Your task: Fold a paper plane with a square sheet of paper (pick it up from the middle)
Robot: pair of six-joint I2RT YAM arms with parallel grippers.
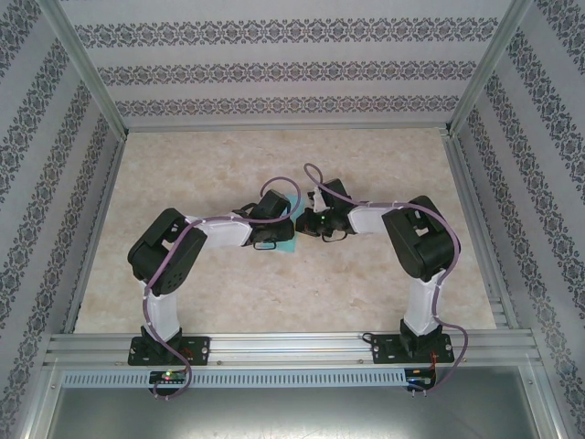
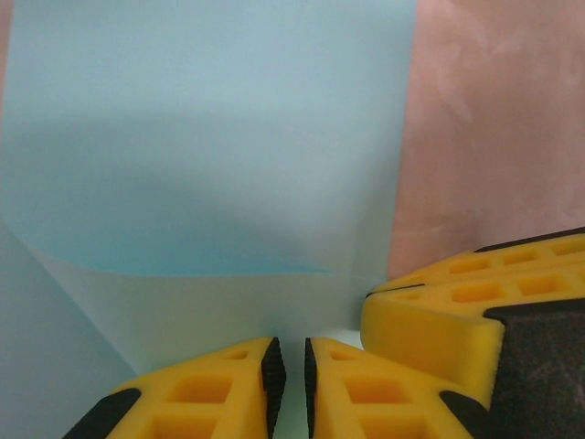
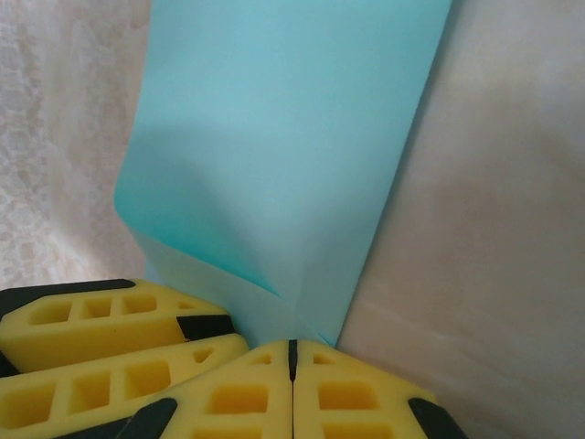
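Teal paper [image 3: 274,137], creased edge, open tabletop [image 1: 274,302] around

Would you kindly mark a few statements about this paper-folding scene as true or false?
1. The paper is teal. True.
2. The left hand and right hand are far apart. False: they meet at the paper, in the middle of the table.
3. The right hand's fingers are spread wide. False: they are pressed together.
4. Part of the paper is folded over. True.
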